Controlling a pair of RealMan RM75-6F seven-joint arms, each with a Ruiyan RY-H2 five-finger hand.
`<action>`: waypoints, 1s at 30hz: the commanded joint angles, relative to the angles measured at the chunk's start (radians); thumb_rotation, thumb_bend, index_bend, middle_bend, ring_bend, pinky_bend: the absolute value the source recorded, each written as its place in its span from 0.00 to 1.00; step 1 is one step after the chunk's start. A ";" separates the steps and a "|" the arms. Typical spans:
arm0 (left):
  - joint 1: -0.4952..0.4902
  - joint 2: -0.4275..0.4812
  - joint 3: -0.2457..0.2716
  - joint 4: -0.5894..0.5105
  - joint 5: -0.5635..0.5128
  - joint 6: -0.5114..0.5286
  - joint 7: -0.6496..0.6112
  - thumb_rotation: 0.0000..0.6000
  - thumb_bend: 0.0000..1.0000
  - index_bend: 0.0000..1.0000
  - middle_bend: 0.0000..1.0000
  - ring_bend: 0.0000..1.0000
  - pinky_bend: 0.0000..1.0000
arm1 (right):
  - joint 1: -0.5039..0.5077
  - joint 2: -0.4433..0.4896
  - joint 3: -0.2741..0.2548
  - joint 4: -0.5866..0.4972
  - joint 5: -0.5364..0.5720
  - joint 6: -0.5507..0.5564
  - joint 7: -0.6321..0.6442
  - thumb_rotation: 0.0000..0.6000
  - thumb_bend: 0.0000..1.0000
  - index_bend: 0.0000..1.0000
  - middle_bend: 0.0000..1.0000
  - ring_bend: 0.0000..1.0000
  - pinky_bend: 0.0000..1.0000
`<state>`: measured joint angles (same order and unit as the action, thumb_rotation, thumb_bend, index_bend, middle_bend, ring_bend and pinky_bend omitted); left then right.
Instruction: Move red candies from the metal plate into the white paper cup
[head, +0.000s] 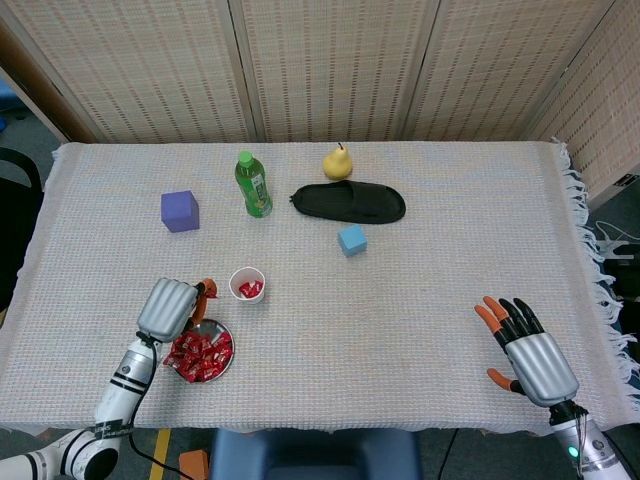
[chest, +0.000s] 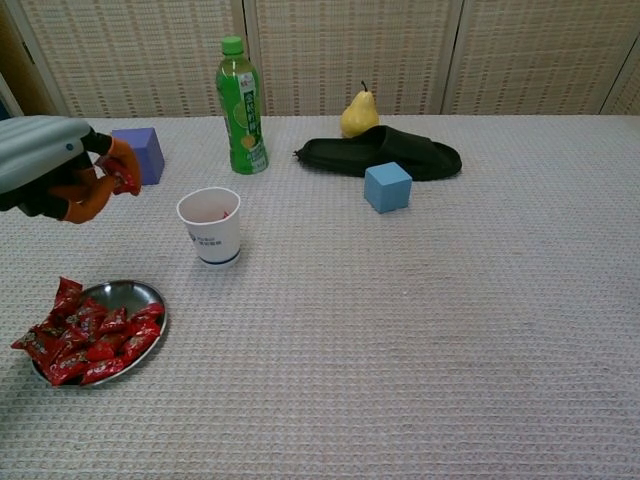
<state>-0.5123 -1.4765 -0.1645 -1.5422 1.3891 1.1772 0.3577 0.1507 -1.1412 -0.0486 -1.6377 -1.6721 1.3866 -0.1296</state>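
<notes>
Left hand is up off the table at the left edge of the chest view, fingers curled in, pinching one red candy between orange fingertips. In the head view the same hand sits lower left, just beside the white paper cup on its left, above the plate's upper-left edge.

Cup stands upright, left of centre in the chest view, blue print on its side. Head view shows red candy already lying inside it. Held candy is left of the cup rim, not over it.

Metal plate is lower left, near the front table edge, below and left of the cup, not touching it. Pile of red candies covers mostly its left and front part; a few wrappers hang over the left rim. Bare metal shows at the back right.

Right hand is lower right in the head view, hovering palm-down above the cloth, fingers spread, holding nothing. Not in the chest view.

Other stuff along the back: purple cube upper left, partly hidden behind the left hand in the chest view; green bottle upright; yellow pear just behind a black slipper; blue cube just in front of the slipper. All on a woven whitish tablecloth.
</notes>
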 joint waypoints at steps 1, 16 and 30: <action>-0.036 -0.038 -0.020 -0.001 -0.022 -0.024 0.048 1.00 0.69 0.56 1.00 1.00 1.00 | 0.001 0.001 0.001 0.001 0.005 -0.004 0.002 1.00 0.10 0.00 0.00 0.00 0.00; -0.128 -0.167 -0.060 0.100 -0.092 -0.058 0.119 1.00 0.69 0.53 1.00 1.00 1.00 | 0.006 0.013 0.003 -0.004 0.020 -0.016 0.018 1.00 0.10 0.00 0.00 0.00 0.00; -0.162 -0.221 -0.051 0.191 -0.126 -0.078 0.108 1.00 0.51 0.41 1.00 1.00 1.00 | -0.002 0.019 0.006 -0.007 0.022 0.002 0.022 1.00 0.10 0.00 0.00 0.00 0.00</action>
<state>-0.6741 -1.6970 -0.2166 -1.3527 1.2643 1.0985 0.4660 0.1489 -1.1227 -0.0429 -1.6447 -1.6500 1.3882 -0.1080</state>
